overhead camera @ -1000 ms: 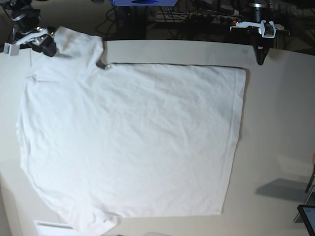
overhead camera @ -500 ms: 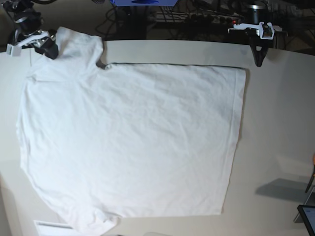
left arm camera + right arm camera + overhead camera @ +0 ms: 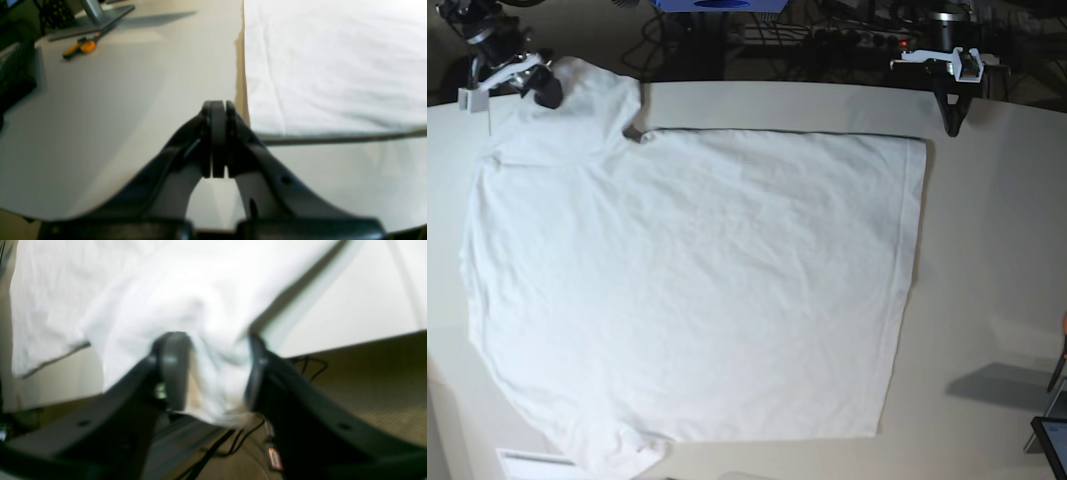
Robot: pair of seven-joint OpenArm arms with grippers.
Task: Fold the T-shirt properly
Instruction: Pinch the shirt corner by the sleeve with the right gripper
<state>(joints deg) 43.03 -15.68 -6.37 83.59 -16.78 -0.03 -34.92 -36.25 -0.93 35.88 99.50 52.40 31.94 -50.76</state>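
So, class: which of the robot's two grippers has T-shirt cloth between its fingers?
The right gripper, at the sleeve of the T-shirt. The left gripper is shut on nothing, over bare table.

T-shirt [image 3: 687,290] spread flat over most of table [image 3: 987,250] — no raised obstacle on it. Bare strip of table beside hem, open to pass. Far off on left wrist view: orange-handled tool [image 3: 80,48] and stand base [image 3: 96,16], well apart from cloth. Right gripper [image 3: 539,88] at far sleeve by table edge, cloth bunched between fingers. Left gripper [image 3: 953,125] above far hem corner — cables behind table edge.
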